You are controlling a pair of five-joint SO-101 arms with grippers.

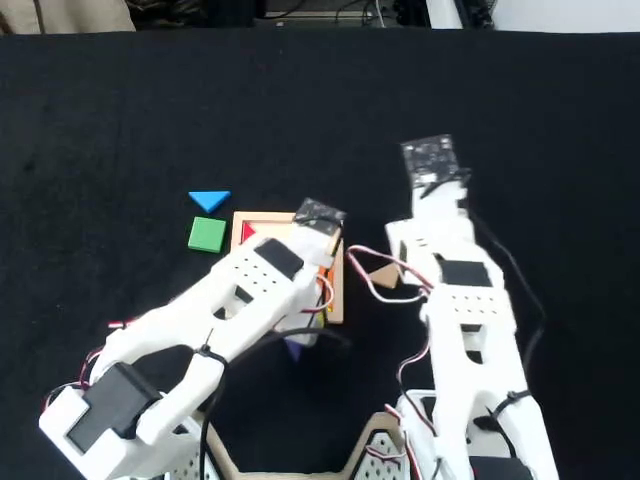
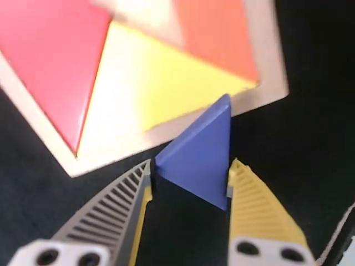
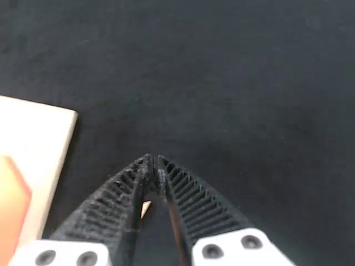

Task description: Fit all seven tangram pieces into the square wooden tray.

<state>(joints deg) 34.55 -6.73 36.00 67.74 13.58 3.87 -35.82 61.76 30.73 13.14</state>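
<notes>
White left arm (image 1: 230, 300) and right arm (image 1: 465, 300), black servo blocks, red-and-white cables (image 1: 372, 285). Ribbed left fingers (image 2: 119, 205) grey and yellow; ribbed right fingers (image 3: 194, 205) black.

Holds the left arm (image 1: 230, 300) slanted from the near left corner toward the middle, wrist tipped downward. Pinches the left gripper (image 2: 191, 166) onto a blue triangle (image 2: 199, 144), with the grey finger (image 2: 119, 202) on one edge and the yellow finger (image 2: 260, 202) on the other. Extends the right arm (image 1: 465, 300) nearly straight out from its base, beside the left. Presses the right gripper (image 3: 154, 160) closed, black fingertips (image 3: 145, 164) together, aimed down.
</notes>
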